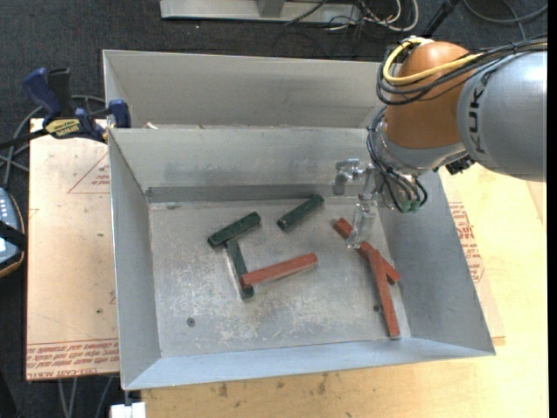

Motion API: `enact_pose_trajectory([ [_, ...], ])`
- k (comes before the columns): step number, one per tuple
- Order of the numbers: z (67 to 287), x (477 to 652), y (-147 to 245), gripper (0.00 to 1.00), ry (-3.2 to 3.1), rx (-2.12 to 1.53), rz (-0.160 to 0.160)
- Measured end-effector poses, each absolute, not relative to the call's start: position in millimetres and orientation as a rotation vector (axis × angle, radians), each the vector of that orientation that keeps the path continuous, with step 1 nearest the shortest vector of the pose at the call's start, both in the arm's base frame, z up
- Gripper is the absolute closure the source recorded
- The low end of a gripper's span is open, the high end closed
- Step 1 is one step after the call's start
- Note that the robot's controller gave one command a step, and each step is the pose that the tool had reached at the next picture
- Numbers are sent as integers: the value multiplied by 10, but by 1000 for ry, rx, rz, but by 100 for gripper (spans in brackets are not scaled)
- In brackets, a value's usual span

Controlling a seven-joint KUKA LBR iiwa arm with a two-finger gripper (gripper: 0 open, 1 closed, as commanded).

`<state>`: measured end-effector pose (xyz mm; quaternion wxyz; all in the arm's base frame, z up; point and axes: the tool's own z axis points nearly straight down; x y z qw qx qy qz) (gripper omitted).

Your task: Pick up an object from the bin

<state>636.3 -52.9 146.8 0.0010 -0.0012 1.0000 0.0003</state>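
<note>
Floor: we see dark carpet [52, 24] round the bin, with cables [383, 3] lying at the top.
Bin: the bin [261, 159] is grey metal with sloping walls and a flat, scuffed bottom.
Arm: the arm [513, 111] comes in from the right, with an orange cover [426, 103] at the wrist and yellow cable looped over it.
Gripper: the gripper [359, 233] hangs low by the bin's right wall, near the back.
Gripper state: we cannot tell whether it is open or closed, and we see nothing held in it.
Nearest thing: a red stub [342, 227] lies just left of the gripper tip.
Right side: two red bars [383, 286] lie crossed along the right wall, and their upper end is just below the gripper tip. Whether it touches them, we cannot say.
Middle: a red bar [278, 270] lies aslant, its left end across a dark green bar [235, 264].
Back middle: two more green bars lie apart from each other, one [233, 230] at left and one [300, 212] nearer the gripper.
</note>
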Motion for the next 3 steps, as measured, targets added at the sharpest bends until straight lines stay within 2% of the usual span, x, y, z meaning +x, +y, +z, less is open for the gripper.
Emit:
enact_pose_trajectory([
  [1,721,6447,-931,0,3124,-352,1],
  [2,749,6466,-914,100,3119,-355,2],
  [3,2026,6496,-1113,100,3074,-586,-6],
])
